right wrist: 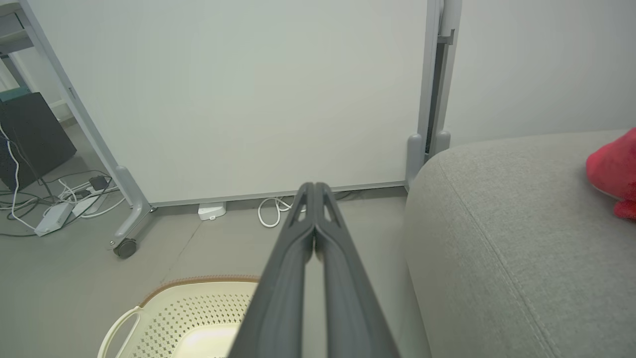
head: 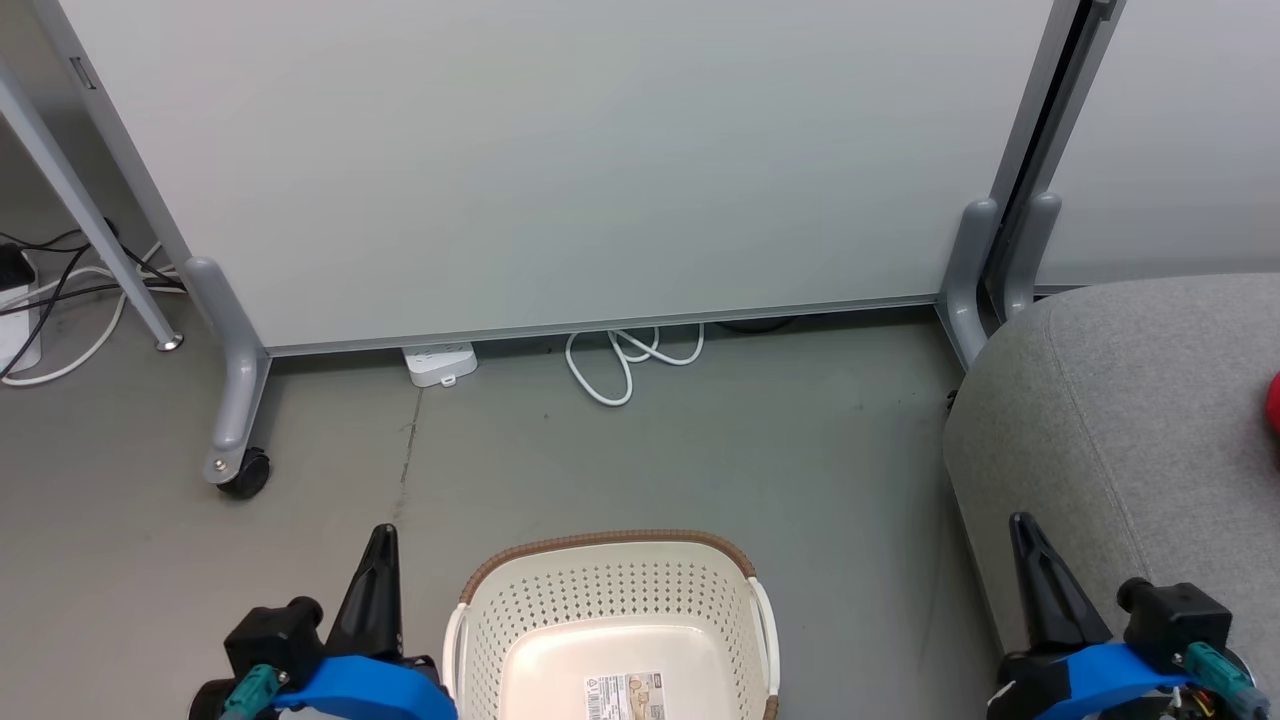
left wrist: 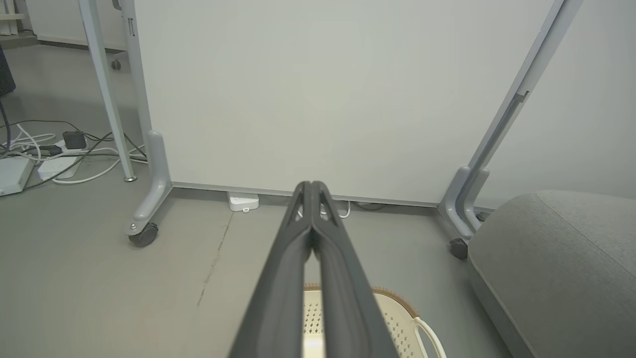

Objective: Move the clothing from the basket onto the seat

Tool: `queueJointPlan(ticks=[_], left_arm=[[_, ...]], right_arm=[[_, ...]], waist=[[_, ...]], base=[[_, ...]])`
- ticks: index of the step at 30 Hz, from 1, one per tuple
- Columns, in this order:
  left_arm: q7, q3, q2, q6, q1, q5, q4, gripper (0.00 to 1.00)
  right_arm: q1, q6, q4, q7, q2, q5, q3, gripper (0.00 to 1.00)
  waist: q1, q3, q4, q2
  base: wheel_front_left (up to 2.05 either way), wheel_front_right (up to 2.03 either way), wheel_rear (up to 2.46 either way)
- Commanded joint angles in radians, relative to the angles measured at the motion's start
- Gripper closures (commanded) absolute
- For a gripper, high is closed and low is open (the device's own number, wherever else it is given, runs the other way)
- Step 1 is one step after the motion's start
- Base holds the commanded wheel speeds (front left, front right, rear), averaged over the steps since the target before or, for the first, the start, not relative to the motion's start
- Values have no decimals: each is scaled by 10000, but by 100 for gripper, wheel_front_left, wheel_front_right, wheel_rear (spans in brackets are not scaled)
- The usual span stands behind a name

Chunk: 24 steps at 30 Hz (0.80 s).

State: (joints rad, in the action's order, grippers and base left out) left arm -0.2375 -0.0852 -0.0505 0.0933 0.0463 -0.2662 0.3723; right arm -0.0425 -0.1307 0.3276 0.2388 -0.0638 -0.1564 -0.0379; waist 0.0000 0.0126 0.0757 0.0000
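Note:
The cream perforated basket (head: 612, 610) with a brown rim stands on the floor at the bottom centre, its inside bare apart from a label sticker (head: 625, 696). The grey seat (head: 1130, 420) fills the right side, and a patch of red clothing (head: 1274, 402) lies on it at the frame's right edge, seen larger in the right wrist view (right wrist: 613, 171). My left gripper (head: 382, 535) hangs left of the basket, shut and holding nothing (left wrist: 311, 186). My right gripper (head: 1020, 525) hovers by the seat's left edge, shut and holding nothing (right wrist: 313, 188).
A white partition panel (head: 560, 160) on grey wheeled feet (head: 240, 470) stands behind the basket. A white power strip (head: 440, 362) and looped cable (head: 625, 360) lie at its base. More cables (head: 50, 290) trail at the far left. Grey floor lies between the basket and panel.

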Motion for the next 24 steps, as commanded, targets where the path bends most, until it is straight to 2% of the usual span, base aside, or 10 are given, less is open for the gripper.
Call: queueJointPlan(ticks=[1, 11, 13, 17, 24], left_arm=[[74, 84, -4, 21, 263, -294, -176, 100], [529, 331, -3, 71, 306, -2120, -364, 100], [739, 444, -2, 95, 334, -2944, -443, 100], [945, 564, -2, 115, 366, -3728, -513, 100], [1215, 712, -2, 147, 400, -4750, -598, 100]], right_arm=[[-216, 0, -148, -66, -12, -331, -67, 100], [-252, 0, -299, -513, 8, -2312, -127, 100], [-282, 0, -354, -722, 17, -3207, -164, 100], [-318, 0, -400, -924, 25, -4051, -205, 100], [-364, 0, -455, -1198, 37, -5159, -261, 100]], waist=[[0, -2, -8, 0], [0, -15, -70, 0], [0, -22, -101, 0], [0, -28, -132, 0], [0, -37, -175, 0]], base=[[0, 0, 0], [0, 0, 0], [0, 0, 0], [0, 0, 0], [0, 0, 0]])
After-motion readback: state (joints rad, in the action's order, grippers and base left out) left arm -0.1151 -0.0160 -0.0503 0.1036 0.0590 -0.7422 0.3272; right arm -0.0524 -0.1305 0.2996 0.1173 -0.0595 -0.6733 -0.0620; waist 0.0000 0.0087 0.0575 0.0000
